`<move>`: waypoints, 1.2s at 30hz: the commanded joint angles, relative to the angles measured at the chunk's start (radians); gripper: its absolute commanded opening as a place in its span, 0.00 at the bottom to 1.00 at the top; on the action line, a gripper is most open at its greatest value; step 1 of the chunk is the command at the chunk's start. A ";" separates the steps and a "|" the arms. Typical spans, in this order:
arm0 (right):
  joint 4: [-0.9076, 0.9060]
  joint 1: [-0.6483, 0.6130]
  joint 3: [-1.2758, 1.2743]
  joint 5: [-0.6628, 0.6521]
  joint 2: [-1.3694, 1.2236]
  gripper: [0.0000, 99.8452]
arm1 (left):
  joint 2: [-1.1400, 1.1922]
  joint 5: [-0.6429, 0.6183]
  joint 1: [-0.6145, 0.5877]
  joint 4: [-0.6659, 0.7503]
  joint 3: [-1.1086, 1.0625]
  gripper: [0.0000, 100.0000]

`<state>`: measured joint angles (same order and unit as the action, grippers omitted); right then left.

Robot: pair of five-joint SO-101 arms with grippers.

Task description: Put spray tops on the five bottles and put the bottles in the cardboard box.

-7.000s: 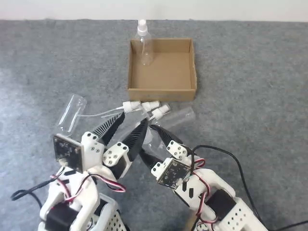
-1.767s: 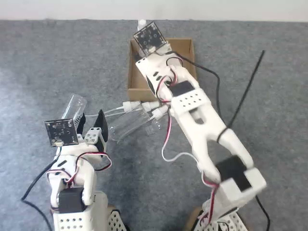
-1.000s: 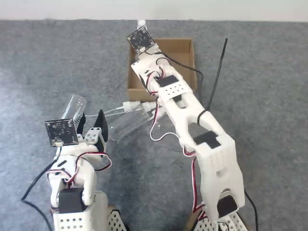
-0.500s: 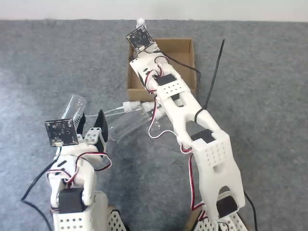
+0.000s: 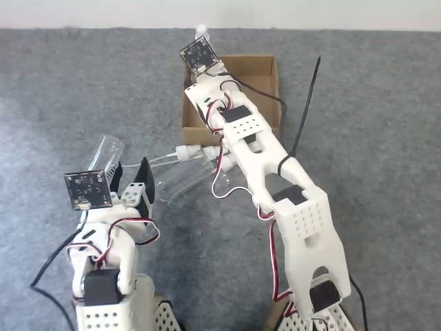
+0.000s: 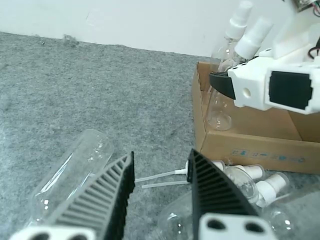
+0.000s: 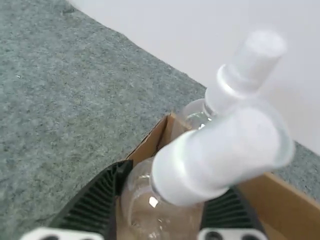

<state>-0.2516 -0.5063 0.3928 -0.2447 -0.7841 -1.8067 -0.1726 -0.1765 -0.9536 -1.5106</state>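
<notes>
cardboard box (image 5: 265, 67) sits at far side of table. right arm (image 5: 275, 172) is now stretched out over its far-left corner, vs down at the pile 7 s back, and barely shifts in the last sec, so bottle no. 2 looks ready to drop in. right gripper (image 7: 162, 205) is clamped on capped bottle (image 7: 215, 150), just beside standing bottle (image 7: 247, 65) in the box. left gripper (image 6: 161, 165) is part open w/ nothing in it, near uncapped bottle (image 6: 75, 170) and loose spray tops (image 6: 250, 175).

bottle (image 6: 70, 172) – five; loose spray top (image 6: 251, 172) – three; cardboard box (image 6: 250, 147) – one

Saw capped clear bottle (image 7: 200, 170) tilted over cardboard box (image 5: 265, 69), second capped bottle (image 7: 245, 65) upright inside; uncapped bottles (image 5: 103, 158), spray tops (image 5: 187, 152) lying out front.
</notes>
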 commanded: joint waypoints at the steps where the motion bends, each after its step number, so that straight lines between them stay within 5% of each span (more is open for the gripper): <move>1: -0.030 0.015 0.008 0.009 0.004 0.11 | -0.021 -0.015 0.000 0.032 0.022 0.17; 15: -0.128 0.008 0.015 0.012 0.042 0.23 | -0.021 -0.014 -0.003 0.032 0.022 0.17; 20: -0.156 0.001 0.018 0.104 0.047 0.30 | -0.021 -0.014 -0.003 0.034 0.022 0.17; 36: -0.162 -0.004 0.006 0.101 0.077 0.30 | -0.021 -0.014 -0.002 0.037 0.021 0.17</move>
<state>-0.4051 -0.5048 0.3759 -0.1511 -0.7902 -1.8067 -0.1726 -0.1765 -0.9536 -1.5106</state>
